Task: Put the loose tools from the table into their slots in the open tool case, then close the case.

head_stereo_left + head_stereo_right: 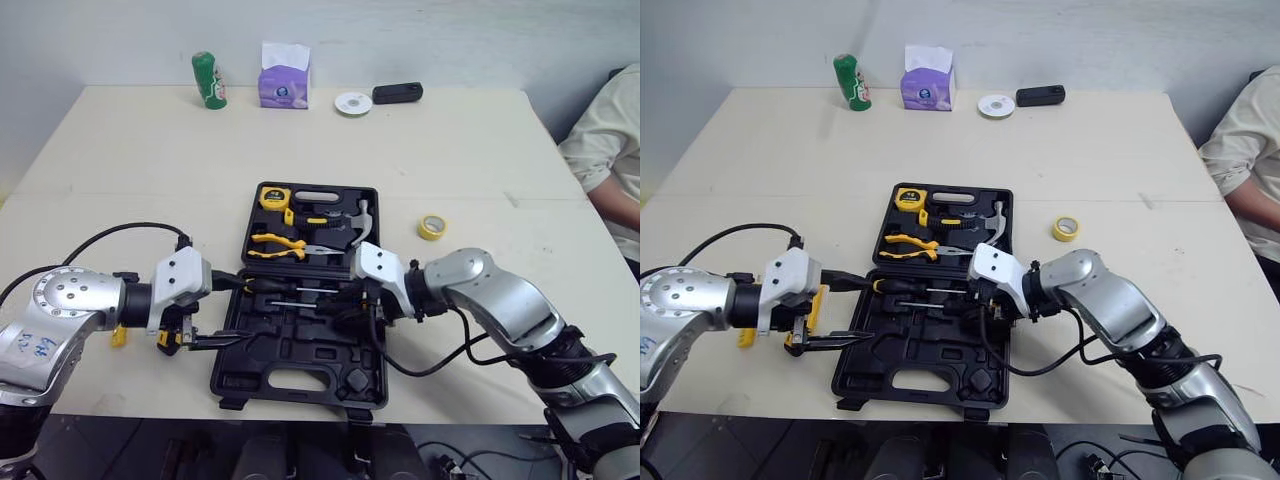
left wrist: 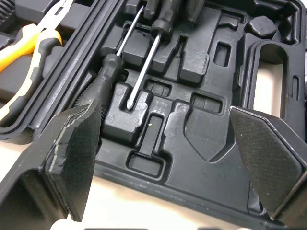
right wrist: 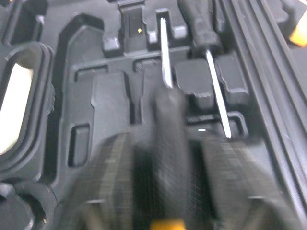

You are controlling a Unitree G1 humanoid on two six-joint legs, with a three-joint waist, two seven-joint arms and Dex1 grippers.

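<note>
Its fingers open around a black-handled screwdriver [image 3: 168, 110], the right gripper [image 1: 348, 303] hangs over the near half of the open tool case [image 1: 300, 352]. The left gripper [image 1: 238, 312] is spread wide at the case's left edge. The shaft already lies at its groove, beside a second screwdriver [image 3: 217, 91] lying in its slot, and the fingers have released.

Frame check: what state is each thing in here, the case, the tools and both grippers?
tool case, open, lying flat
left gripper, open, empty
right gripper, partly open around the screwdriver
screwdriver, lying in the case's near half
yellow tape roll, loose, outside the case
hammer, seated in its slot
green can, upright
</note>
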